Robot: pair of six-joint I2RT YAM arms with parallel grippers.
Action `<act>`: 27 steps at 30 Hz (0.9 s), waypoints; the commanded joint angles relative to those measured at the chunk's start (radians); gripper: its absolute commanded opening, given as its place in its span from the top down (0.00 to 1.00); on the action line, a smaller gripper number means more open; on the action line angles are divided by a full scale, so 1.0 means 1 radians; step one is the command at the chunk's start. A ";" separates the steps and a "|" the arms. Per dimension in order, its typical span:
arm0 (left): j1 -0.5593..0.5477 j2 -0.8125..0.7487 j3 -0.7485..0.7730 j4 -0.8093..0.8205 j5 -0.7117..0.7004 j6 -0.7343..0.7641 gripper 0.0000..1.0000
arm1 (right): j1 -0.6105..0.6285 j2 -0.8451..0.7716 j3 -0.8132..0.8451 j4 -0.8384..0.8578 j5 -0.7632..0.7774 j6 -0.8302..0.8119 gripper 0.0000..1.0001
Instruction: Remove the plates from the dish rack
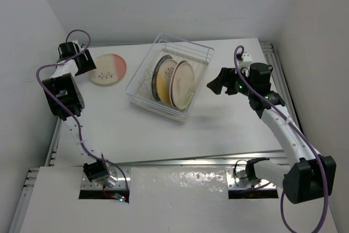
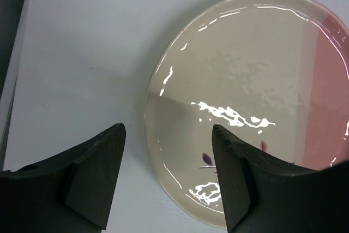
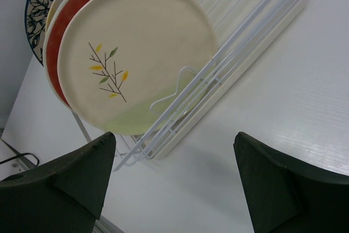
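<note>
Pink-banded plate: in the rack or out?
Out. The pink-banded plate lies flat on the table, left of the dish rack.

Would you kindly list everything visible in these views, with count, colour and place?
dish rack: one, clear with white wire, mid-table
blue-and-white plate: one, standing in the rack, farthest from the right arm
red-and-teal plate: one, standing in the rack, next to the sprig plate
sprig plate: one, cream fading to green, standing in the rack, nearest the right arm
cream-and-pink plate: one, flat on the table, left of the rack
table: one, white
left fingers: two, black, apart, over the cream-and-pink plate's edge
right fingers: two, black, apart, right of the rack
</note>
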 commanded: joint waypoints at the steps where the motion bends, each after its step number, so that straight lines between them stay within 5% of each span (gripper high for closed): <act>1: -0.016 -0.069 0.053 -0.011 -0.004 0.023 0.38 | 0.010 -0.003 0.044 0.011 0.003 -0.007 0.12; 7: -0.106 -0.258 0.176 -0.088 0.134 0.133 0.39 | 0.010 0.004 0.044 -0.056 0.138 -0.021 0.13; 14: -0.370 -0.361 0.355 -0.488 0.240 0.296 0.33 | 0.010 0.016 0.011 -0.055 0.201 -0.015 0.15; 17: -0.495 -0.376 0.382 -0.572 0.214 0.302 0.21 | 0.010 0.016 -0.002 -0.059 0.169 -0.027 0.15; 23: -0.713 -0.367 0.382 -0.637 0.050 0.351 0.22 | 0.010 -0.009 -0.053 -0.073 0.158 -0.043 0.15; 27: -0.758 -0.355 0.363 -0.623 -0.028 0.354 0.27 | 0.010 -0.050 -0.102 -0.079 0.149 -0.046 0.15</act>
